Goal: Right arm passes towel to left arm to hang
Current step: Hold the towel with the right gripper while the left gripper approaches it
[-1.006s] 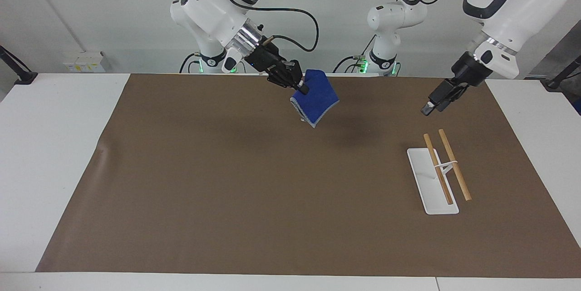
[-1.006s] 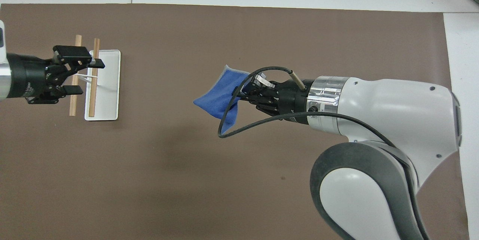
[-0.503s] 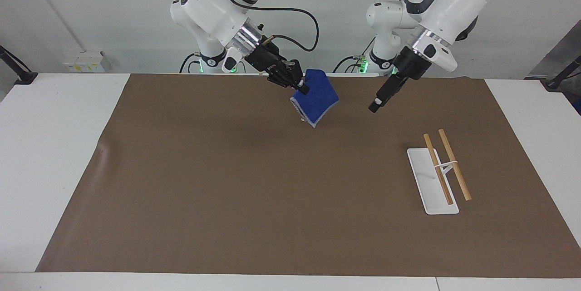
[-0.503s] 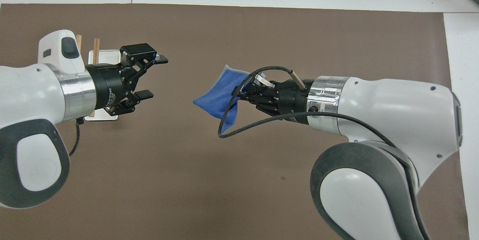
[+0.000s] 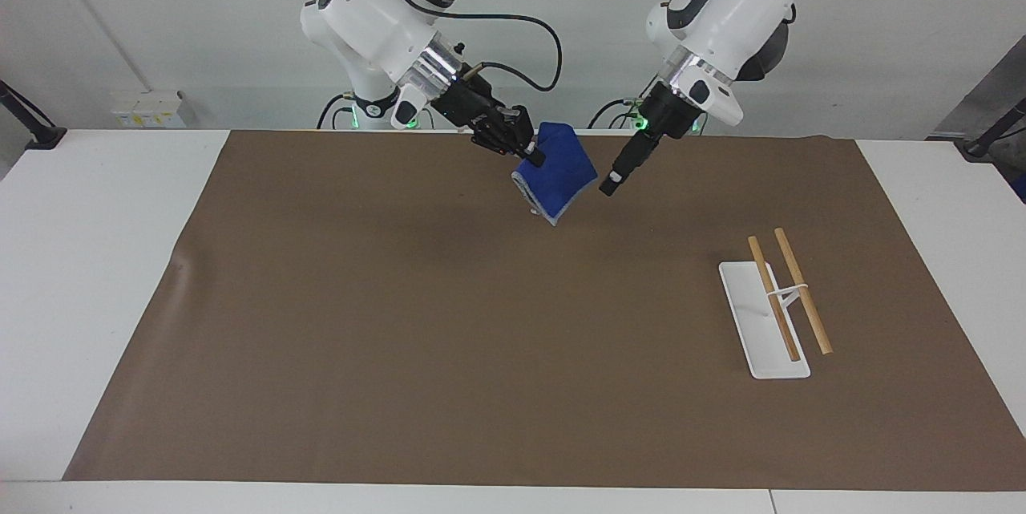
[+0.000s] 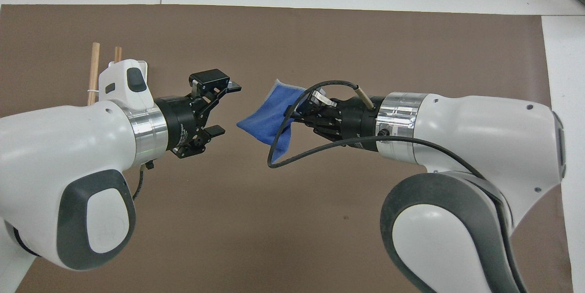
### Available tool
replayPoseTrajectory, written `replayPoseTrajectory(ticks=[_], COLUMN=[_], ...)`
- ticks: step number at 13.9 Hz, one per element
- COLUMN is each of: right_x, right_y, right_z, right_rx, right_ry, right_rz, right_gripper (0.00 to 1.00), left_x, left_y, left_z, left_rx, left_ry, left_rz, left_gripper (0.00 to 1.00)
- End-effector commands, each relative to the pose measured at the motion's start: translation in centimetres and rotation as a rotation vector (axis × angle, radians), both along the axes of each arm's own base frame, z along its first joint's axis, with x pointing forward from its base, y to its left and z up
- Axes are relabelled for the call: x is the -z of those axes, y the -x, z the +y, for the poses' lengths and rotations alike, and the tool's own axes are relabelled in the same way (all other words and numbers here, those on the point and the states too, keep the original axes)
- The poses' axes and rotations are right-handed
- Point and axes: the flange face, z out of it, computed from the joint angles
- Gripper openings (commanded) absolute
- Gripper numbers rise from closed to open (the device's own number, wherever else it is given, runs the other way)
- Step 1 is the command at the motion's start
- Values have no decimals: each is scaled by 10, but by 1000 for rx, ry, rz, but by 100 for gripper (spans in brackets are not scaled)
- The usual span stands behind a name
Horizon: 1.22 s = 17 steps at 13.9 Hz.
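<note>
Above brown matting, the right gripper [image 6: 297, 112] pinched the blue towel [image 6: 267, 121]; the left gripper [image 6: 224, 108], spread wide, faced its free corner, just apart.

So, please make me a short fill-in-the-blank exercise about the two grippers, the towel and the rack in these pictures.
1. The blue towel is held in the air by the ____ gripper.
2. The left gripper is ____, with its fingers spread apart near the towel's free corner.
3. The white rack carries ____ wooden bars.
4. The rack stands on the ____ mat, toward the left arm's end of the table.

Missing words: right; open; two; brown
</note>
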Motion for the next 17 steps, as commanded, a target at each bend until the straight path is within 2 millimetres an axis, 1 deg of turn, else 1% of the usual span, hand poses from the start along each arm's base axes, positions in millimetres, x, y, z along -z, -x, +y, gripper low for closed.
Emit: replayPoseTrajectory(ticks=[1,4,8,11,13,14,17], right_x=[-5,-4,-4,-4,-4,-4,-4], right_y=[1,2,1,1,2,2,2], right_z=[-2,-3,-3,-4,-3,-3,-3], right_rx=[1,-7,-6,-5,-7,-6,-6], right_ry=[-20,-14,-11,-10,-9,-9,-10], right_rz=[15,17,16,14,14,15,15], right_gripper=[0,0,0,0,0,0,0], left_x=[4,3,3,0,0,-1,-1], left_y=[13,19,21,18,23,23,23], left_z=[-8,-18,-21,-21,-29,-30,-29], left_rx=[-52,-97,-158,-213,-210,-216,-247], left_ry=[37,62,88,117,124,127,141], left_rz=[34,79,123,121,126,128,143], left_gripper=[100,100,100,100,100,100,81])
